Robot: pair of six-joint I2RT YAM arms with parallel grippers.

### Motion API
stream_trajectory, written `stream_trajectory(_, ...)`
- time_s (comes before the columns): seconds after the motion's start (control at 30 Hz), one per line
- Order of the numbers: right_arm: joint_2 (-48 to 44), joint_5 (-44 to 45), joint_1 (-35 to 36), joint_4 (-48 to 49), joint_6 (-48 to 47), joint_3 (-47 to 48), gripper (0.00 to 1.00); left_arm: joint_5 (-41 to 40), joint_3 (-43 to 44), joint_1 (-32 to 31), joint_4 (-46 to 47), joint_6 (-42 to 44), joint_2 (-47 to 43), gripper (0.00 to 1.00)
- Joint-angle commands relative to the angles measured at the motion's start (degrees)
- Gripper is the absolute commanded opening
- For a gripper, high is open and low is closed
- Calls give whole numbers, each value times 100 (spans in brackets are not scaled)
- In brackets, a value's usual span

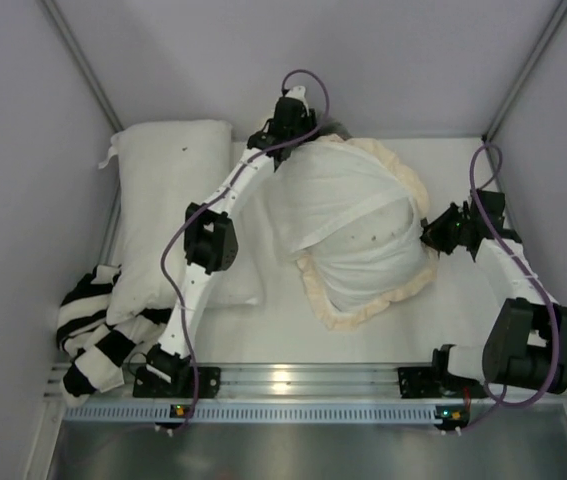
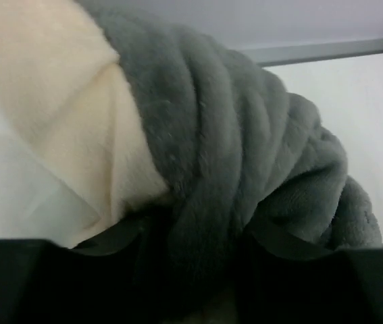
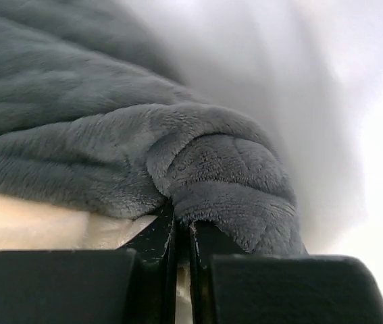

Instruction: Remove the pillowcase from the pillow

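Pillowcase (image 1: 308,195) lies mid-table (image 1: 273,335), cream-white face up, ruffled trim showing along its near and far-right edges. Pillow (image 1: 378,255) sits inside it toward the right; a white area with small dark specks is exposed between the cloth folds and the near trim. How far the pillow is out of the cover cannot be told from above.

Left gripper (image 1: 283,132) is at the far edge of the pillowcase, arm stretched across the table. The left wrist view shows a thick bunch of grey plush gathered down between its fingers (image 2: 113,236), cream cloth to the left: jaws partly open around the pillowcase.

Right gripper (image 1: 429,233) is against the right edge of the pillowcase, at the trim. The right wrist view shows its fingers (image 3: 154,236) almost together, nipping a fold of grey plush at the tips (cream cloth just below and left).

Second pillow (image 1: 173,190) lies along the left side, apart from the pillowcase. Striped cloth (image 1: 93,335) is heaped at the near-left corner, touching that second pillow.
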Motion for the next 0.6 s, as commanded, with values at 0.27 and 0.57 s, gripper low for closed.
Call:
stream_trajectory(0.27,40,1041,-181,337,-959,-33,34,-1982,-2172,-890,-570,841,-2697,99)
stream_trajectory(0.57,-407,1746,-252,-269,-1426,503,81,-3971,-3746,-1780,-719,789,-4667,99)
